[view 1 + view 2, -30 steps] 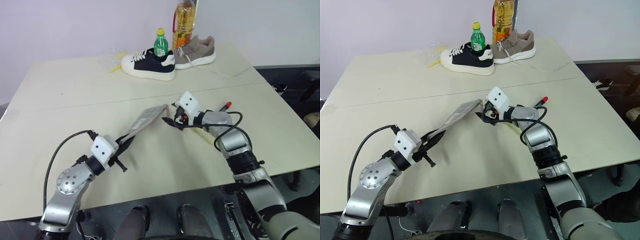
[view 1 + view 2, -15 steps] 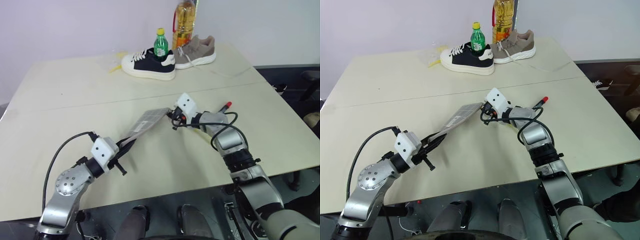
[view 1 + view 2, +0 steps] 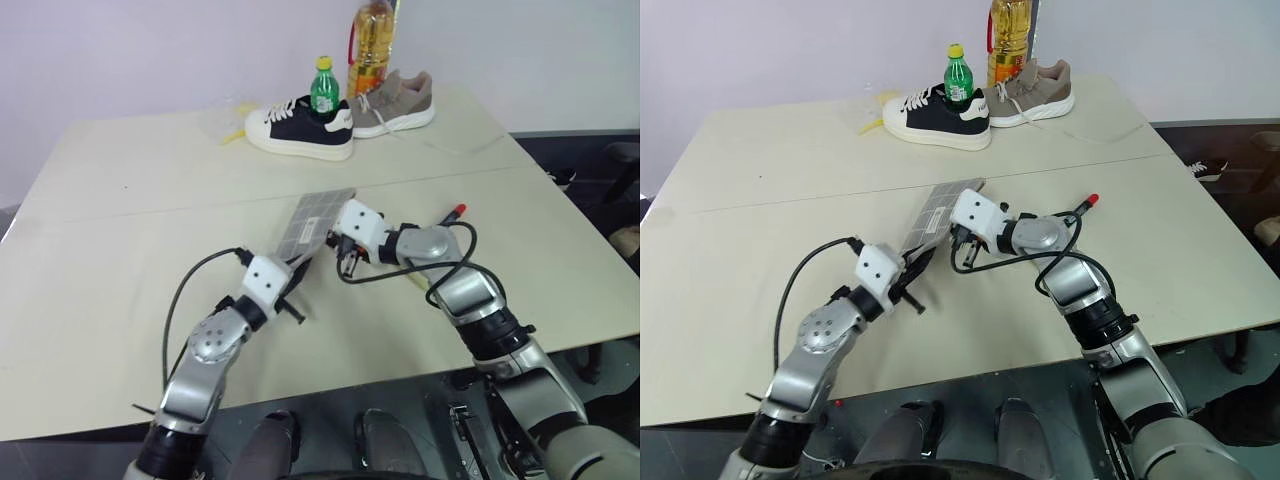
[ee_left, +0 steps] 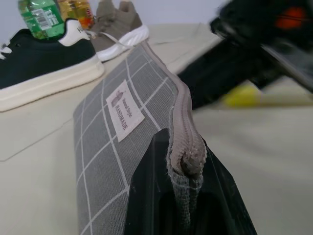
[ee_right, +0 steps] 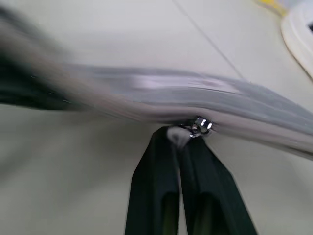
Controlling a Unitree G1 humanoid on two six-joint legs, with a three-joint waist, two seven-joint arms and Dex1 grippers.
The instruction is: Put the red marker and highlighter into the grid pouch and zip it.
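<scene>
One pouch, two pens, two pincers; landmark for all places: the grid pouch.

Grid pouch (image 3: 318, 222): grey fabric with thin white grid lines and a small white label; held up off the desk (image 3: 120, 220) near its middle, tilted, one end raised toward the shoes.

Left pincer (image 4: 186, 169): pressed together on the near end of the pouch's zipper edge; the tan zipper band sits between its black fingers.

Right pincer (image 5: 188, 129): pressed together, its tips at a small silver metal piece on the pouch's edge, on the side facing the right arm; whether that piece is actually pinched cannot be told.

Highlighter (image 4: 244, 95): yellow, lying on the desk to the right of the pouch, just past the right pincer's black body; partly hidden.

Red marker (image 3: 452, 212): slim, red tip showing, lying on the desk well to the right of the pouch, past the right forearm.

Dark shoe (image 3: 298, 130): navy with a white sole, on the desk well beyond the pouch's raised end.

Green bottle (image 3: 321, 88): yellow cap, standing in the dark shoe.

Tan shoe (image 3: 395, 102): to the right of the dark shoe, farther from the pouch.

Oil bottle (image 3: 370, 45): tall, amber, behind the tan shoe.
</scene>
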